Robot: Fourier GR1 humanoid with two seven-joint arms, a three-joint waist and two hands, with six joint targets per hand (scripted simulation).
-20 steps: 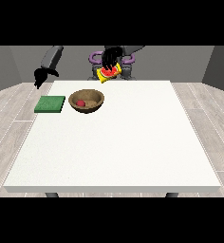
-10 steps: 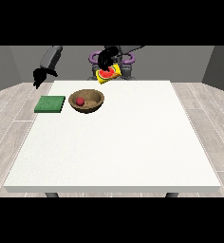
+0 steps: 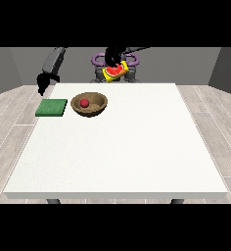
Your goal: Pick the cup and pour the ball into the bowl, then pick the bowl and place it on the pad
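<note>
Cup [image 3: 115,72] in hand [image 3: 111,59], behind bowl [image 3: 89,104].

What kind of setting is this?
Probably a bare tabletop manipulation test room: one large white table, grey walls, a plank floor, and only a brown bowl and green pad laid out.

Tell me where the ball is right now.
The red ball lies inside the brown bowl at the table's far left in the front view, just right of the green pad.
</note>
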